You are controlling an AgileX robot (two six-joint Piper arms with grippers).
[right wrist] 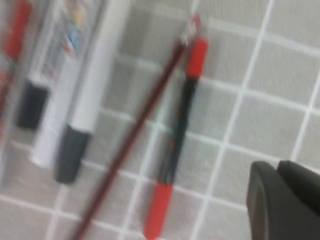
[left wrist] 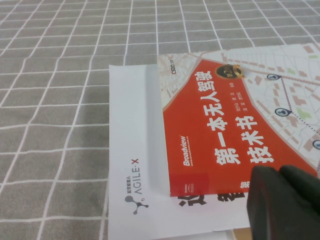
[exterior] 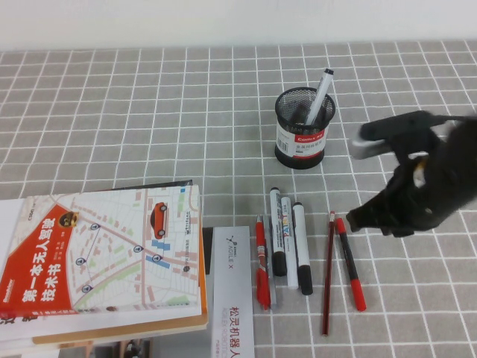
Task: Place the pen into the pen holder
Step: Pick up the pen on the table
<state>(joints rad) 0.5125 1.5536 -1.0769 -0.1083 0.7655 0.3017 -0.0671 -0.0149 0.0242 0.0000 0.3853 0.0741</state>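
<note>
Red-capped pen (exterior: pixel 349 262) lies lengthwise away from us, just left of our right hand (exterior: pixel 363 218), grip unreadable; left hand (left wrist: pixel 285 205) parked over book, likewise unreadable.

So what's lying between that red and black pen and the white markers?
In the high view, a thin dark-red pencil lies between the pen and the white markers. The right hand hovers near the pen's top; the left hand is over the book.

Surfaces as I see them
My table's grey checked cloth (exterior: pixel 149 112) looks matt; the black wire-mesh metal cup (exterior: pixel 304 127) is open-weave; the red-and-black plastic pen (exterior: pixel 349 263) is smooth; the red paper book cover (exterior: pixel 104 246) is glossy.
</note>
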